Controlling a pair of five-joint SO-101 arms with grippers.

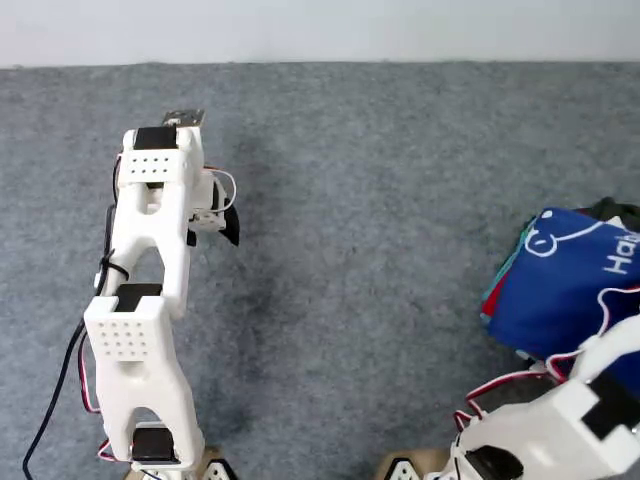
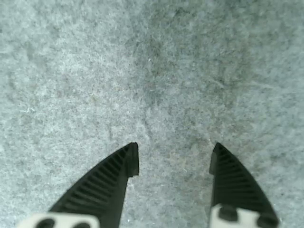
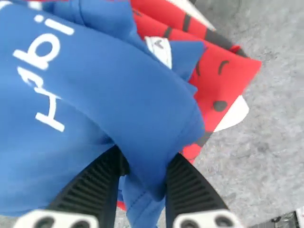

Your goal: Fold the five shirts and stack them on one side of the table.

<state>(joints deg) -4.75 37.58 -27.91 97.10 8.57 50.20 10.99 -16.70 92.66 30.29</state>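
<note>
Two right fingers [image 3: 90,185] pinch a fold of blue shirt [image 3: 109,95].

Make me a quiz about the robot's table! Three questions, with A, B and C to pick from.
1. Where is the shirt pile?
A. in the middle
B. at the table's right edge
C. in the far left corner

2. What colour is the shirt just under the blue shirt?
A. green
B. red
C. yellow

3. How is the left gripper?
A. shut on a shirt
B. shut on nothing
C. open

Answers:
1 B: the high view shows the pile at the right edge.
2 B: a red shirt peeks out beneath.
3 C: its fingers stand apart over bare felt.
</note>
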